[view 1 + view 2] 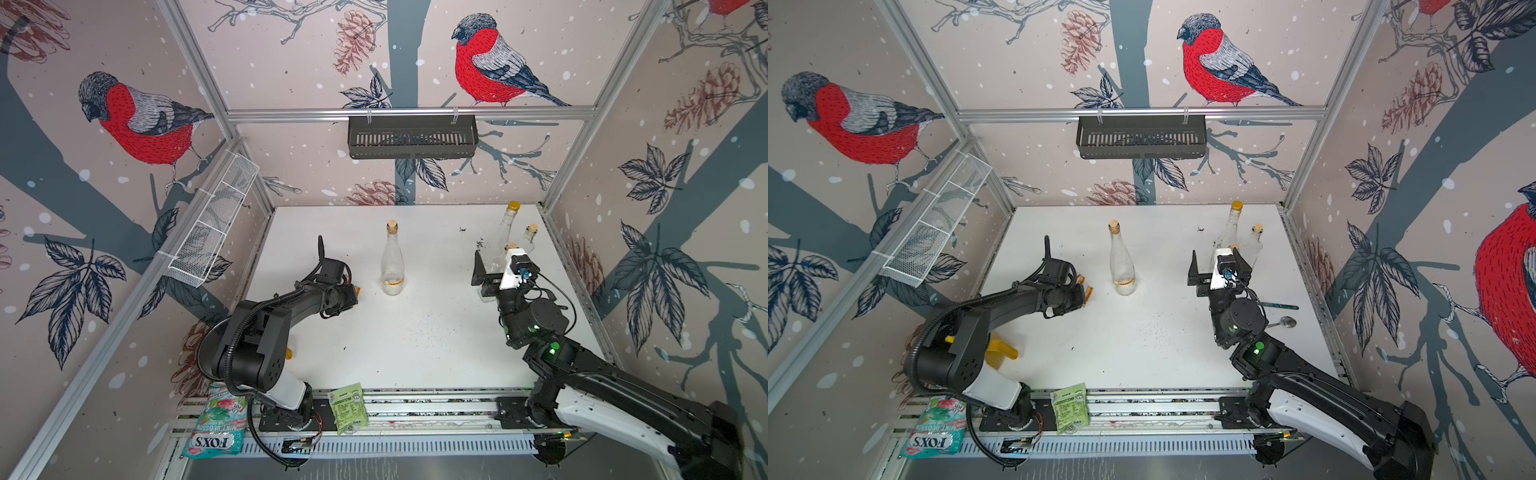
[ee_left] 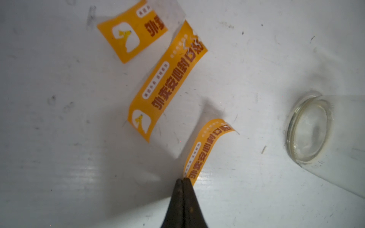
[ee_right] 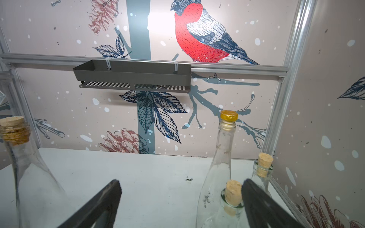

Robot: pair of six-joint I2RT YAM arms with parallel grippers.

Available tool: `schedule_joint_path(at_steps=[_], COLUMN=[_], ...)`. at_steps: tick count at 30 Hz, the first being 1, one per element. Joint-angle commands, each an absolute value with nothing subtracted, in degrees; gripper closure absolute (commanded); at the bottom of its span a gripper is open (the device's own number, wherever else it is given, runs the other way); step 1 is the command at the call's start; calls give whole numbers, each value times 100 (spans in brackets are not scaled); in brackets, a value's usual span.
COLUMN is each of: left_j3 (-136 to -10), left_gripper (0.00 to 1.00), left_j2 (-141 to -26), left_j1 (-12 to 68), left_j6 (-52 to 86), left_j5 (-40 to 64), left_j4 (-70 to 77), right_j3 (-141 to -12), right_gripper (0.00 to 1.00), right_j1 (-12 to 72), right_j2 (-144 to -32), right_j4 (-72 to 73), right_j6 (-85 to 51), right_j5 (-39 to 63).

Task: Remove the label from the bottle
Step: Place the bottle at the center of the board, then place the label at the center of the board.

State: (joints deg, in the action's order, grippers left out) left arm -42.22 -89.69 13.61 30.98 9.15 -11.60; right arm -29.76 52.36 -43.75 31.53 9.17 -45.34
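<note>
Label strip [image 2: 207, 150] pinched in closed left end effector [image 2: 183, 180]; right end effector [image 3: 181, 184] gapes, empty.

The white worktop [image 1: 415, 340] lies open near-centre; a corked clear glass bottle [image 1: 392, 262] stands mid-far, and a cluster of clear glass bottles [image 1: 500, 237] crowds far right.

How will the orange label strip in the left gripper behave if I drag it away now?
Probably floppy: the label strip bends in an arc from the shut left gripper, which pinches only one end. Likely very light, so it may swing or flutter when moved. Being a peeled label, it might cling to the fingers on release.
</note>
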Motion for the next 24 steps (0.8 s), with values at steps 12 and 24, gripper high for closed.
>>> schedule_joint_path(at_steps=[12,24], left_j3=[-4354,-4210], left_gripper=[67,100], left_j2=[-9061,-8736], left_j1=[1342,1481], left_j6=[2992,2742], left_j5=[-51,1022], left_j4=[-2030,-1723], right_j3=[-3129,-3182], right_gripper=[4,4], right_j1=[5740,5784], right_j2=[-4708,-4970], right_j4=[3542,3498], right_j6=[1318,1081], right_j5=[-4360,-3892])
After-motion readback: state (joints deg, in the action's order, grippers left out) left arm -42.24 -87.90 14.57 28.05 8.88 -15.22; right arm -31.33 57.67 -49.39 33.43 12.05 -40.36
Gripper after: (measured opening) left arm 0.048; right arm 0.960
